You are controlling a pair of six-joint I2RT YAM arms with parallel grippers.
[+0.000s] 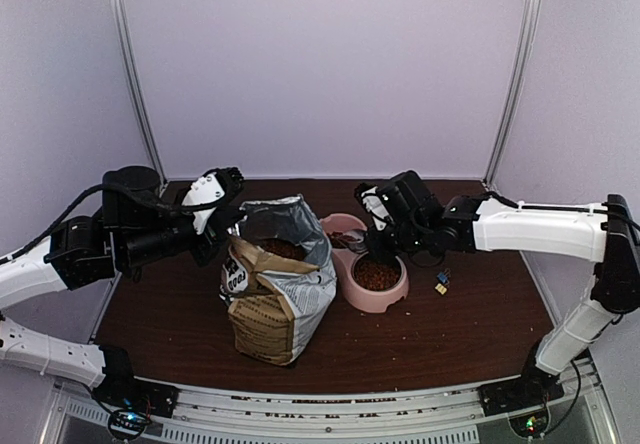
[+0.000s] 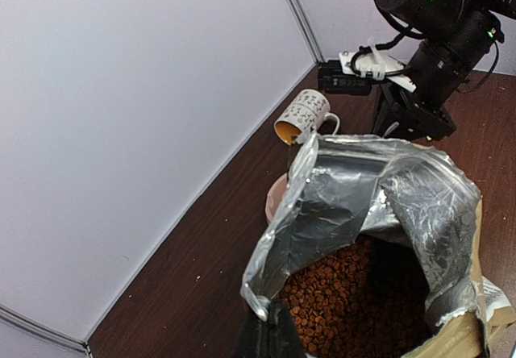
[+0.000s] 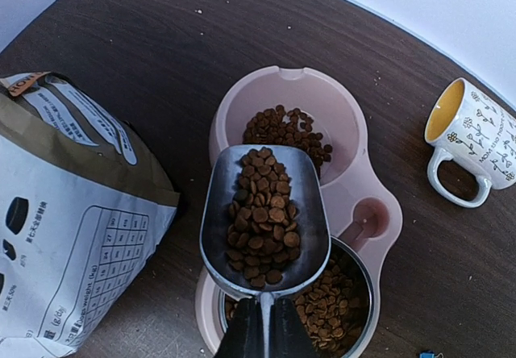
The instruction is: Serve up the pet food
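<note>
**Kid:** Is the pet food (image 3: pixel 262 221) served yet?

**Me:** Partly, I think. Both cups have some. My right claw (image 3: pixel 264 330) is clamped on a full scoop (image 3: pixel 219 213) over the pink bowl (image 3: pixel 282 80). The 12 o'clock cup looks low. My left claw (image 2: pixel 270 326) pinches the bag (image 2: pixel 347 197) open.

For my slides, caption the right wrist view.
Right gripper holds a metal scoop of pet food over the pink double bowl.

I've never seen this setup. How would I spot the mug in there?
Find the pink double bowl in the middle of the dark wooden table. Just beyond it, toward the back wall, a mug lies on its side: white with tiny flower prints and a yellow inside, the only cup there.
</note>
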